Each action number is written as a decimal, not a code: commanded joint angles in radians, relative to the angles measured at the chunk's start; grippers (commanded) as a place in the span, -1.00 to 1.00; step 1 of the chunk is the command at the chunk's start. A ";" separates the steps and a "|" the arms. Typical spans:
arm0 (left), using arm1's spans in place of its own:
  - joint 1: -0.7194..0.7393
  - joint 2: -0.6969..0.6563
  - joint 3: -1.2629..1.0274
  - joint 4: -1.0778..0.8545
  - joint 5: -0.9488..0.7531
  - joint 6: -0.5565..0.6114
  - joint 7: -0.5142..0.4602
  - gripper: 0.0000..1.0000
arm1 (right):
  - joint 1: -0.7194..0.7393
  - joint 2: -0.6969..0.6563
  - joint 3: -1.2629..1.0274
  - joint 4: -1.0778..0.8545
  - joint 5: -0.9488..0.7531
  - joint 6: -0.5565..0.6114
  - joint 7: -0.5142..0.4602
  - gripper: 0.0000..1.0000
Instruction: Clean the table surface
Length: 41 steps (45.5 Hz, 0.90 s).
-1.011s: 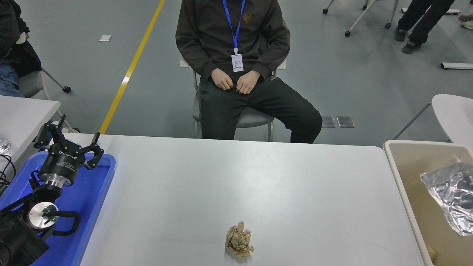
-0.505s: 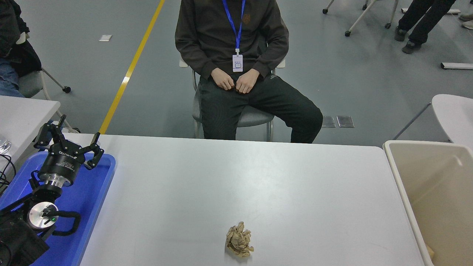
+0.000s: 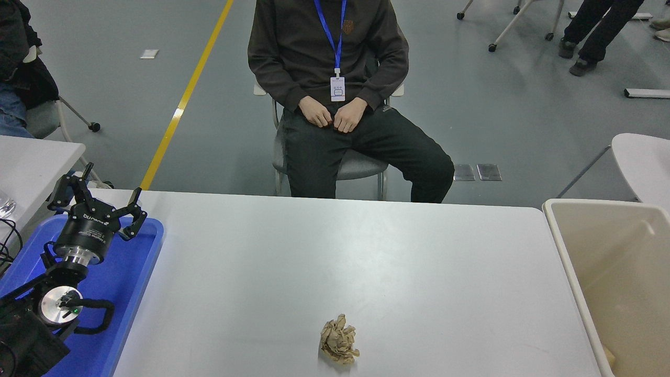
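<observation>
1. Head view: the table surface fills the lower frame, bare except for one crumpled brown paper wad near its front edge.
2. The beige bin at the table's right end showed a crinkled foil piece a second ago; that foil is now out of sight, probably dropped deeper inside.
3. The blue tray sits at the left end.
4. The left gripper hangs parked over the tray, fingers spread. The right arm is out of frame.
5. Judging from this, the wad is the last litter to bin.
</observation>
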<state>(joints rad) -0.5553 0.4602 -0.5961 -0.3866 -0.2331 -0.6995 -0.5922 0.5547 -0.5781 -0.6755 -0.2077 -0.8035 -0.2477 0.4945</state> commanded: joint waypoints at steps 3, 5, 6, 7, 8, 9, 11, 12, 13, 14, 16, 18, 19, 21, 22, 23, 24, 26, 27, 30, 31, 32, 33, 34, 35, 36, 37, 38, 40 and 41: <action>0.000 0.000 -0.001 0.000 0.000 0.000 0.000 1.00 | 0.005 0.007 0.004 -0.039 0.193 0.002 0.016 1.00; 0.000 0.000 0.001 0.000 0.000 0.000 0.000 1.00 | 0.010 0.006 0.010 -0.044 0.222 0.004 0.029 1.00; 0.000 0.000 -0.001 0.000 0.000 0.000 0.000 1.00 | 0.011 0.004 0.013 -0.042 0.242 0.007 0.035 1.00; 0.000 0.000 -0.001 0.000 0.000 0.000 0.000 1.00 | 0.013 0.001 0.017 -0.039 0.260 0.008 0.039 1.00; 0.000 0.000 0.001 0.000 0.000 0.000 0.000 1.00 | 0.014 0.000 0.021 -0.039 0.280 0.010 0.042 1.00; 0.000 0.000 -0.001 -0.001 0.000 0.000 0.000 1.00 | 0.014 0.000 0.024 -0.039 0.299 0.013 0.045 1.00; 0.000 0.000 -0.001 0.000 0.000 0.000 0.000 1.00 | 0.019 0.000 0.033 -0.039 0.335 0.018 0.045 1.00; 0.000 0.000 0.001 0.000 0.000 0.000 0.000 1.00 | 0.024 0.000 0.040 -0.036 0.352 0.018 0.045 1.00; 0.000 0.000 0.001 0.000 0.000 0.000 0.000 1.00 | 0.031 0.000 0.057 -0.035 0.384 0.021 0.045 1.00; 0.000 0.000 -0.001 0.000 0.000 0.000 0.000 1.00 | 0.034 0.000 0.066 -0.035 0.398 0.022 0.045 1.00; 0.000 0.000 0.001 0.000 0.000 0.000 0.000 1.00 | 0.042 0.003 0.086 -0.032 0.415 0.031 0.045 1.00; 0.000 0.000 0.001 0.000 0.000 0.000 0.000 1.00 | 0.045 0.004 0.114 -0.029 0.426 0.045 0.045 1.00; 0.000 0.000 0.001 0.000 0.000 0.000 0.000 1.00 | 0.048 0.006 0.129 -0.027 0.431 0.053 0.044 1.00; 0.000 0.000 0.001 -0.001 0.000 0.000 0.000 1.00 | 0.062 0.009 0.184 -0.024 0.449 0.076 0.044 1.00; 0.000 0.000 0.001 0.000 0.000 0.000 0.000 1.00 | 0.068 0.009 0.204 -0.022 0.457 0.085 0.042 1.00; 0.000 0.000 0.001 0.000 0.000 0.000 0.000 1.00 | 0.074 0.009 0.227 -0.021 0.464 0.097 0.041 1.00; 0.000 0.000 0.001 0.000 0.000 0.000 0.000 1.00 | 0.077 0.011 0.249 -0.021 0.474 0.114 0.038 1.00; 0.000 0.000 0.001 0.000 0.000 0.000 0.000 1.00 | 0.086 0.014 0.295 -0.019 0.497 0.162 0.035 1.00; 0.000 0.000 0.001 -0.001 0.000 0.000 0.000 1.00 | 0.094 0.015 0.318 -0.018 0.515 0.191 0.033 1.00; 0.000 0.000 0.001 0.000 0.000 0.000 0.000 1.00 | 0.131 0.014 0.417 -0.010 0.607 0.330 0.032 1.00; 0.000 0.000 0.001 0.000 0.000 0.000 0.000 1.00 | 0.137 0.008 0.439 -0.007 0.628 0.369 0.027 1.00; 0.000 0.000 0.001 -0.001 0.000 0.000 0.000 1.00 | 0.140 0.003 0.459 -0.003 0.650 0.408 0.023 1.00; 0.000 0.000 0.001 0.000 0.000 0.000 0.000 1.00 | 0.142 0.000 0.477 0.002 0.668 0.439 0.018 1.00; 0.000 0.000 0.001 0.000 0.000 0.000 0.000 1.00 | 0.143 -0.005 0.496 0.007 0.687 0.467 0.013 1.00; 0.000 0.000 0.001 0.000 0.000 0.000 0.000 1.00 | 0.146 -0.012 0.516 0.010 0.704 0.496 0.010 1.00; 0.000 0.000 0.001 0.000 0.000 0.000 0.000 1.00 | 0.146 -0.019 0.536 0.016 0.722 0.524 0.009 1.00; 0.000 0.000 0.001 -0.001 0.000 0.000 0.000 1.00 | 0.148 -0.028 0.557 0.023 0.740 0.548 0.007 1.00; 0.000 0.000 0.001 0.000 0.000 0.000 0.000 1.00 | 0.149 -0.038 0.579 0.036 0.757 0.570 0.004 1.00; 0.000 0.000 0.001 0.000 0.000 0.000 0.000 1.00 | 0.154 -0.063 0.631 0.076 0.790 0.606 -0.008 1.00; 0.000 0.000 0.001 0.000 0.000 0.000 0.000 1.00 | 0.155 -0.078 0.660 0.105 0.806 0.617 -0.016 1.00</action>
<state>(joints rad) -0.5553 0.4602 -0.5953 -0.3869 -0.2331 -0.6995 -0.5921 0.6734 -0.5887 -0.2561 -0.2018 -0.1840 0.1240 0.5134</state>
